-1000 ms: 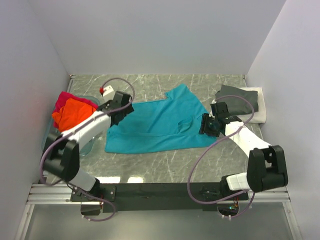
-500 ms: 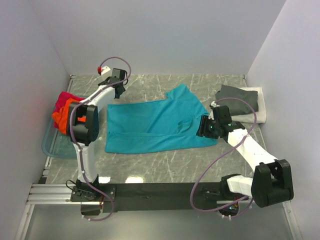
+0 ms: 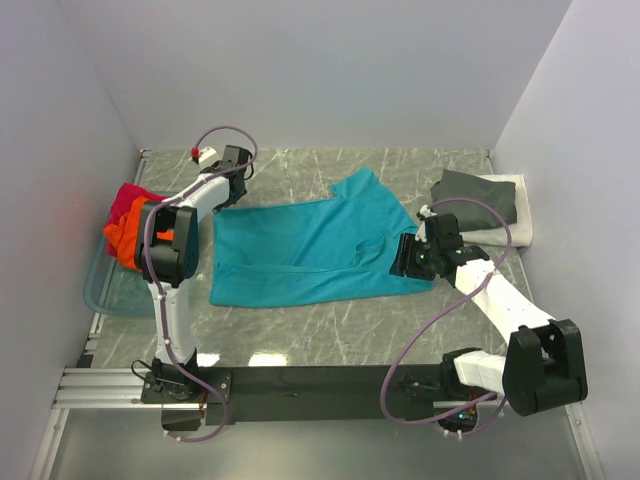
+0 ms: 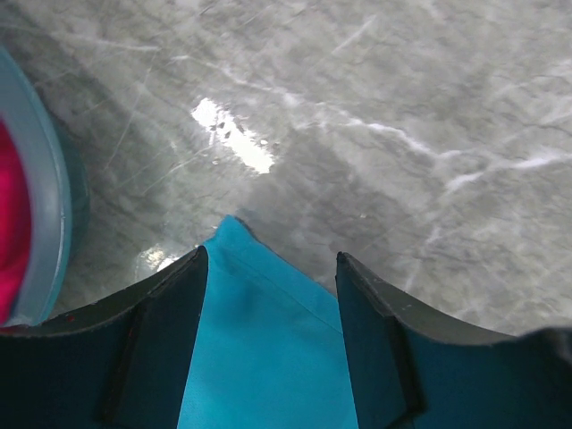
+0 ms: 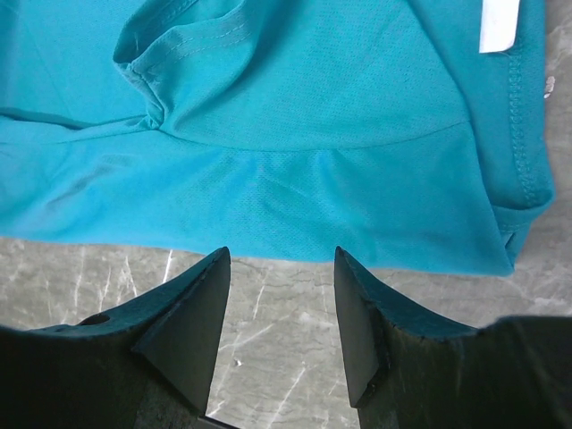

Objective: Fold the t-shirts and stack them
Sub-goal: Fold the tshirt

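The teal t-shirt (image 3: pixel 310 250) lies spread flat across the middle of the table (image 3: pixel 300 330), one sleeve pointing toward the far edge. It looks like thin, light knit: it will probably sag from any single pinch, slide easily on the smooth marble-patterned top, and wrinkle rather than hold a crease. Stitched hems and corners seem the surest places to grip it, two at a time, so that a whole edge lifts together. The left gripper (image 4: pixel 268 268) sits at the shirt's far left corner with its fingers apart. The cloth tip lies between them on the table, straddled rather than pinched as far as the wrist view shows. The right gripper (image 5: pixel 281 268) hovers over the right-hand part of the shirt, close to its near edge, below a sleeve folded back on the body. Its jaws are parted and hold nothing. The only container is the clear bluish tub (image 3: pixel 95 295) at the left edge of the table. It holds the orange t-shirt (image 3: pixel 125 240) and the magenta-red t-shirt (image 3: pixel 125 200), both bunched and unfolded. Near the far right corner the dark grey t-shirt (image 3: pixel 480 195) rests folded on the folded white t-shirt (image 3: pixel 505 235), in the open.
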